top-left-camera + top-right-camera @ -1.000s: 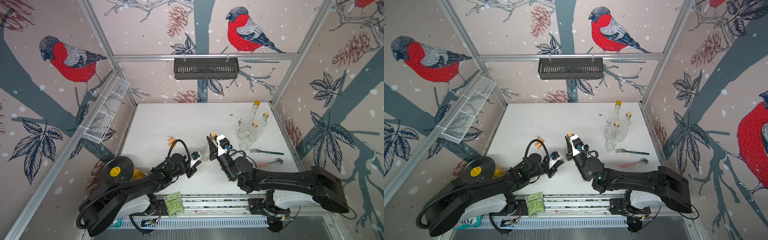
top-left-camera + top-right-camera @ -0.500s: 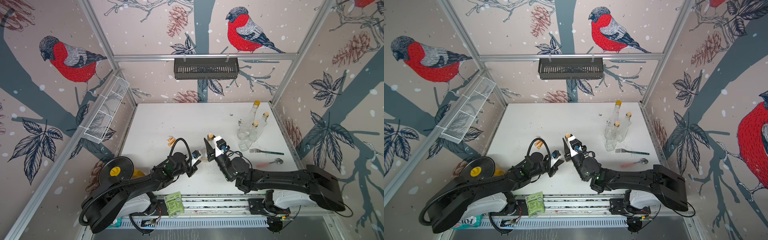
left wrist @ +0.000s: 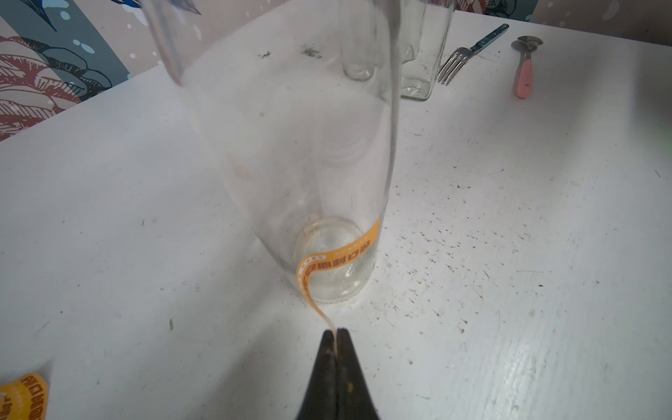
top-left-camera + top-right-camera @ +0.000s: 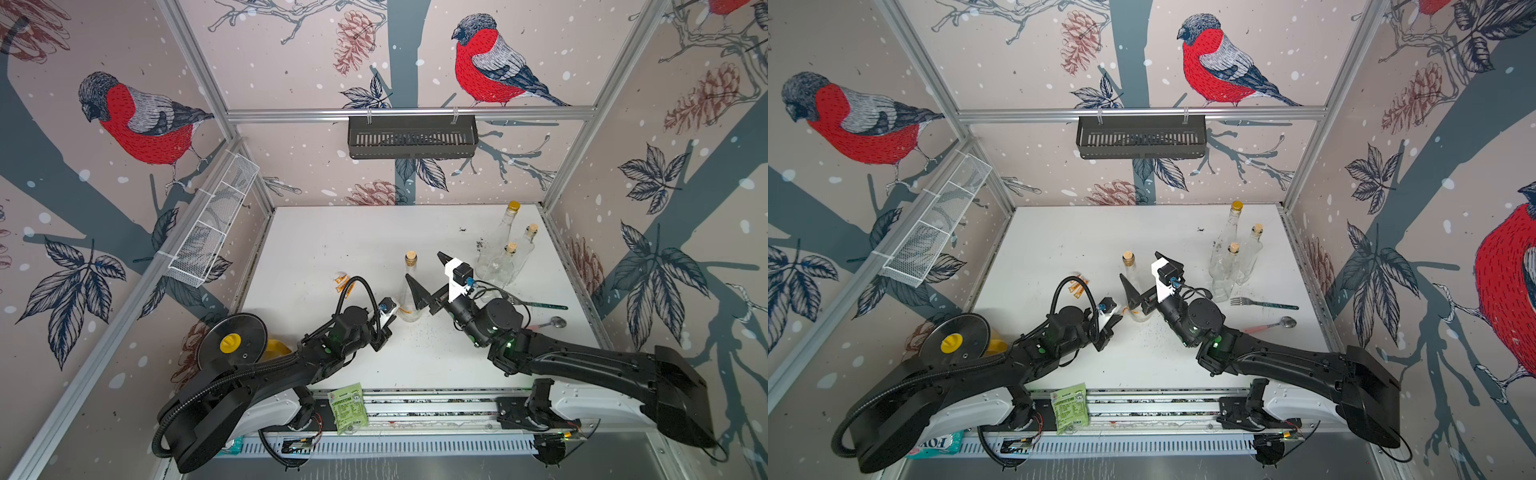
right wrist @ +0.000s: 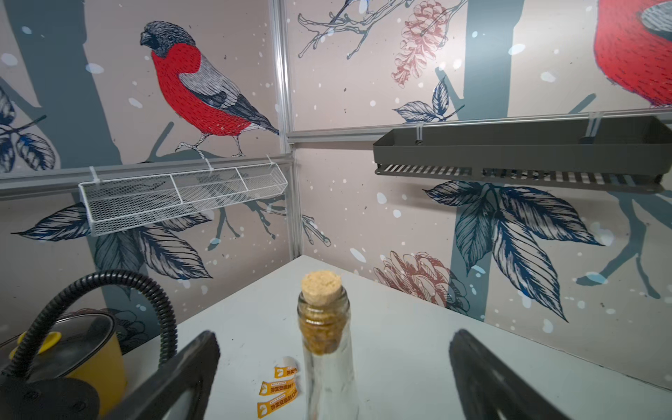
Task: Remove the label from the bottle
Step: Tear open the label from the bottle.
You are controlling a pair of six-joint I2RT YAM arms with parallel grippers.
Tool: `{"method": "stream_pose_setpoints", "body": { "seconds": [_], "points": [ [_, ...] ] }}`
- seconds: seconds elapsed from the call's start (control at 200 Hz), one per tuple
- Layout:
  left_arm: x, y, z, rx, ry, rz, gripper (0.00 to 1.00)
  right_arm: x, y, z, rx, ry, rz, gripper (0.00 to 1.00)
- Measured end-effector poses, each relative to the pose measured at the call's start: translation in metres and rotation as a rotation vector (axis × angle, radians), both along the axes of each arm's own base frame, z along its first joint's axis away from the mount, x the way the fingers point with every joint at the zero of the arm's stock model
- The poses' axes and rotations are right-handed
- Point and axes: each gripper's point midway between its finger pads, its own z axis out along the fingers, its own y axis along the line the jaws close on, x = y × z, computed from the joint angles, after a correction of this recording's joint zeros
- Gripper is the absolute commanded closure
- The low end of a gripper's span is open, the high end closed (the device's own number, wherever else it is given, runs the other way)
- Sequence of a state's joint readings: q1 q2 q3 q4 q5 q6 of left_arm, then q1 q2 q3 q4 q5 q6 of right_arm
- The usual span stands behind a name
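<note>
Peeling is under way: the left gripper (image 3: 336, 332) is clenched on the free end of the orange label (image 3: 340, 254). This thin strip (dark print runs along it) curls away from the tips and wraps on around the foot of the bottle (image 3: 291, 145). The bottle stands upright on the white table (image 3: 509, 254) just ahead of those tips. Its glass is clear and looks empty, tall and narrow, stopped with a cork (image 5: 322, 287). Higher up, the right gripper (image 5: 334, 338) is released, its jaws spread wide to either side of the neck and touching nothing, so nothing steadies the bottle. The next move, as I judge it, calls for that gripper to close on the neck before the left one draws back and around the base, since a pull now could drag or tip the glass. Beyond the bottle from the left gripper stand other clear bottles (image 4: 500, 268), then a fork (image 3: 469, 54) and a spoon (image 3: 523, 72).
</note>
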State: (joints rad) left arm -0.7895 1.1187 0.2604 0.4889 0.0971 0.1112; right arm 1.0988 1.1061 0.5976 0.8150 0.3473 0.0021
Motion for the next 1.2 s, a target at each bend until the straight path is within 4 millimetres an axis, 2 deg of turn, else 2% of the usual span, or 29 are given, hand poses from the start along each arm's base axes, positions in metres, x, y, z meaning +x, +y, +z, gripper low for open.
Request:
{"method": "stream_pose_setpoints", "body": {
  "seconds": [0.32, 0.47, 0.57, 0.645, 0.9, 1.201],
  "points": [
    [0.004, 0.004, -0.001, 0.008, -0.007, 0.028, 1.00, 0.003, 0.012, -0.012, -0.053, 0.029, 0.148, 0.00],
    [0.006, 0.005, 0.000, 0.010, -0.010, 0.043, 1.00, 0.015, 0.016, -0.014, -0.077, 0.041, 0.168, 0.00],
    [0.005, 0.006, 0.000, 0.007, -0.013, 0.043, 1.00, 0.024, 0.018, -0.018, -0.083, 0.054, 0.165, 0.04],
    [0.005, 0.006, 0.001, 0.004, -0.015, 0.043, 1.00, 0.028, 0.020, -0.022, -0.082, 0.073, 0.166, 0.11],
    [0.004, 0.008, 0.002, 0.001, -0.019, 0.046, 1.00, 0.032, 0.027, -0.030, -0.096, 0.093, 0.185, 0.45],
    [0.003, 0.009, 0.005, -0.009, -0.031, 0.050, 1.00, 0.031, 0.029, -0.030, -0.118, 0.071, 0.184, 0.74]
  ]
}}
